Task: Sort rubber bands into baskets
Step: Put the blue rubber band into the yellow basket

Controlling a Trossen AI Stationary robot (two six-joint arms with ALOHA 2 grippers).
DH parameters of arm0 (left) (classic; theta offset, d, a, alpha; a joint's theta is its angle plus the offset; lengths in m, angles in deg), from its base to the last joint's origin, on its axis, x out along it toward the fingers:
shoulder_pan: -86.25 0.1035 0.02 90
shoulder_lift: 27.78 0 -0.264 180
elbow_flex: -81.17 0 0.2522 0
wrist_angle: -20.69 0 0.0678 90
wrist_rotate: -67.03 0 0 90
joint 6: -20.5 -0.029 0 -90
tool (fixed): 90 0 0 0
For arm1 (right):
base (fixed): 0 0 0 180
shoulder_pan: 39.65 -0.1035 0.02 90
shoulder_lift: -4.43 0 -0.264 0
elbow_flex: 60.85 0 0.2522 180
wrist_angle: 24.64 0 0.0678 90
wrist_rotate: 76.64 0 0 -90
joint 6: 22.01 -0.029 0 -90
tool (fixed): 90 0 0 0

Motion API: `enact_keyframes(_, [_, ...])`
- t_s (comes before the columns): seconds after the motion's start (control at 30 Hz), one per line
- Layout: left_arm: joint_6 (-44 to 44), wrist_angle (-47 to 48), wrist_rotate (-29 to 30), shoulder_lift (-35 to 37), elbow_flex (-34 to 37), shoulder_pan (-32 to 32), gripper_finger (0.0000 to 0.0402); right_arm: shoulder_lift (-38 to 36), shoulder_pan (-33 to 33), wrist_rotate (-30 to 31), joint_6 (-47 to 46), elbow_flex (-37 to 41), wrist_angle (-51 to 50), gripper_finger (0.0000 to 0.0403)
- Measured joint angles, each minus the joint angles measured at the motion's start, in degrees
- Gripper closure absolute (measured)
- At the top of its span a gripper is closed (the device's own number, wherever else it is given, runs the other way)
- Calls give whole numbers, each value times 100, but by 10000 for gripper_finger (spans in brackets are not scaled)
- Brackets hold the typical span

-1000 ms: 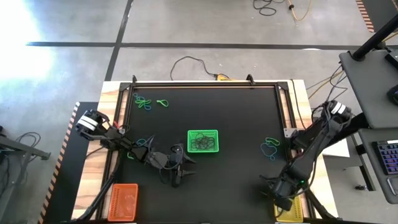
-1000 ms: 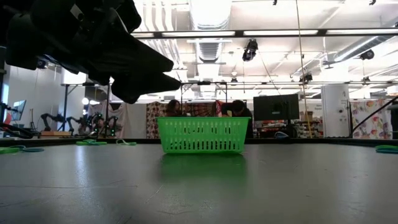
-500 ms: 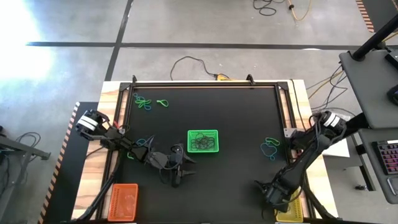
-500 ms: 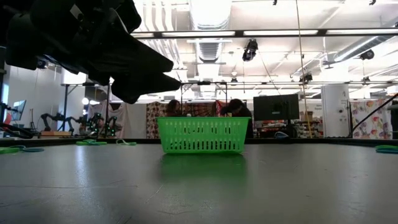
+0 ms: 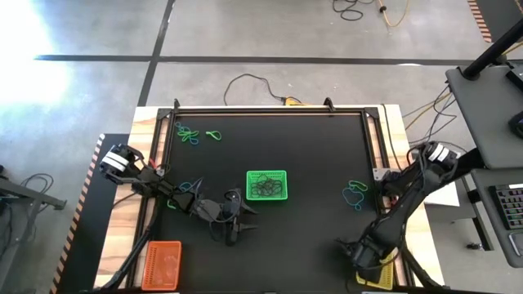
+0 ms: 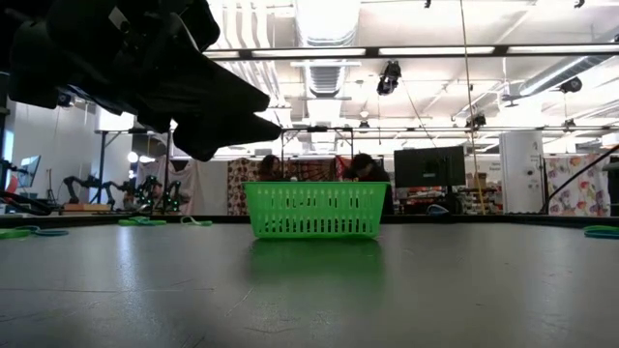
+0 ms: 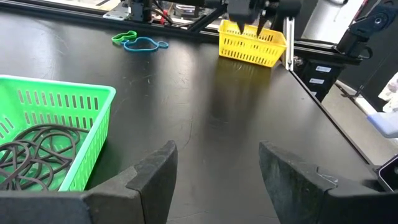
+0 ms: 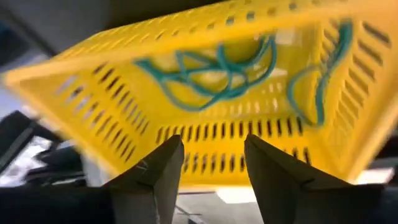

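Note:
Over the yellow basket (image 5: 377,279) at the table's near right corner, my right gripper (image 8: 211,171) stands open. Several blue rubber bands (image 8: 217,68) lie inside that basket. My left gripper (image 7: 216,168) waits open and empty beside the green basket (image 5: 267,185) at the table's middle, which holds dark loops (image 7: 31,155). The orange basket (image 5: 162,264) sits at the near left corner. Loose green and blue rubber bands lie flat on the table at the far left (image 5: 189,135), near my left arm (image 5: 176,198) and at the right (image 5: 355,194).
A black frame rail (image 5: 270,110) runs along the table's far edge, with side rails left and right. Cables (image 5: 253,82) lie on the floor beyond. Bare black table stretches between the green basket and the yellow basket (image 7: 252,43).
My right gripper has shifted a little toward the table's left and near edges, staying over the yellow basket. My left arm has kept still.

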Motion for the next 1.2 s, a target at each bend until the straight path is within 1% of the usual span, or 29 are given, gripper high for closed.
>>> enact_keyframes(0.07, [0,-1,-1,0,0,1,193,-159,0,105,-81,-157,-223,230])
enact_keyframes(0.1, [0,0,-1,0,0,1,193,-244,0,276,-113,-248,-386,229])
enact_keyframes(0.17, [0,4,-1,0,0,1,193,-419,0,855,-114,-451,-688,227])
enact_keyframes(0.37, [-5,9,-1,0,0,0,193,-859,131,2915,-106,-1091,-1836,227])
enact_keyframes(0.43, [-52,7,-1,0,0,1,193,-925,331,3423,-101,-1133,-2345,227])
enact_keyframes(0.47, [-86,3,-1,0,0,-1,193,-939,494,3541,-51,-1095,-2563,227])
enact_keyframes(0.5, [-98,0,-1,0,0,1,193,-954,702,3546,73,-980,-2683,227])
enact_keyframes(0.57, [-105,0,-1,0,0,0,193,-975,1135,3347,518,-613,-2724,227])
enact_keyframes(0.73, [-129,14,-1,0,0,1,193,-973,2241,2738,1762,654,-2349,227])
enact_keyframes(0.8, [-151,59,-3,0,0,1,193,-974,2658,2549,2075,1109,-2124,227])
enact_keyframes(0.87, [-153,128,-5,0,0,-1,193,-975,2972,2520,2187,1435,-1980,227])
enact_keyframes(0.97, [-153,181,-3,0,0,-1,193,-971,3273,2497,2259,1747,-1629,227])
enact_keyframes(1.07, [-153,189,-3,0,0,0,193,-970,3421,2467,2364,1937,-1146,227])
enact_keyframes(1.2, [-89,188,-3,0,1,1,193,-955,3467,2385,2408,2018,-1058,227])
